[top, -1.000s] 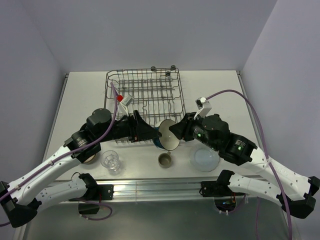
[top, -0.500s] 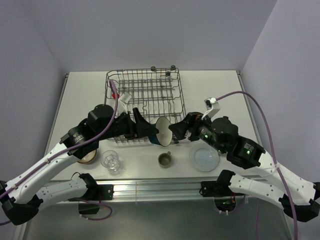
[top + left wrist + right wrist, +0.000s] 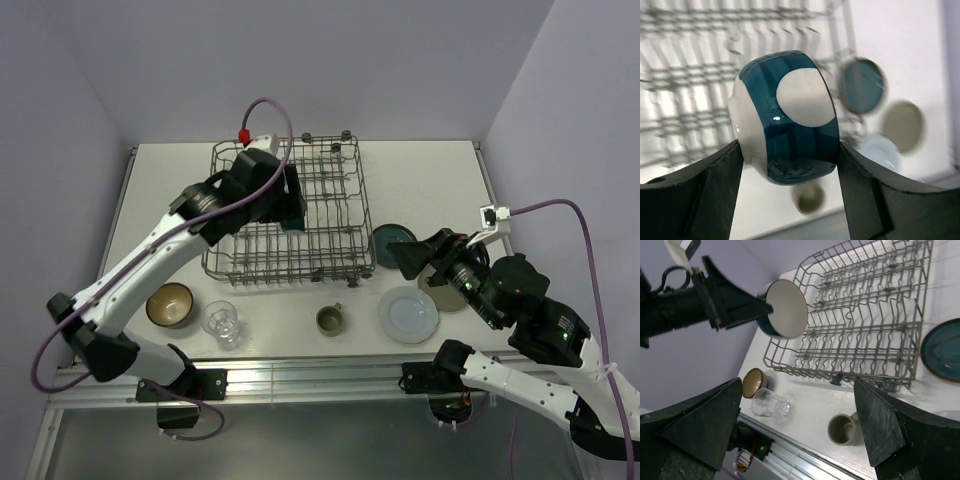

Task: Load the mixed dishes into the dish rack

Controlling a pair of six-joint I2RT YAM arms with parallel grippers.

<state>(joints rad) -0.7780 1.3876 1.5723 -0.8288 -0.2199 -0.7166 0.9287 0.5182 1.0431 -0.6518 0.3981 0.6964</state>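
The mug [image 3: 329, 320] and glass [image 3: 220, 323] stand before the rack [image 3: 330, 215].

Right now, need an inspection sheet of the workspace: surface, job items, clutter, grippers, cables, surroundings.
Surface: white table, nothing spilled seen.
Job's things: dish rack shows no dishes inside; teal bowl held over it; dark brown bowl, clear glass, mug, pale-blue plate, teal plate, beige plate on the table.
Clutter: nothing seen.
Grippers: left gripper shut on teal bowl; right gripper open, empty.
Cables: purple cables loop off both arms.
Surroundings: pale walls, metal rail at near edge.
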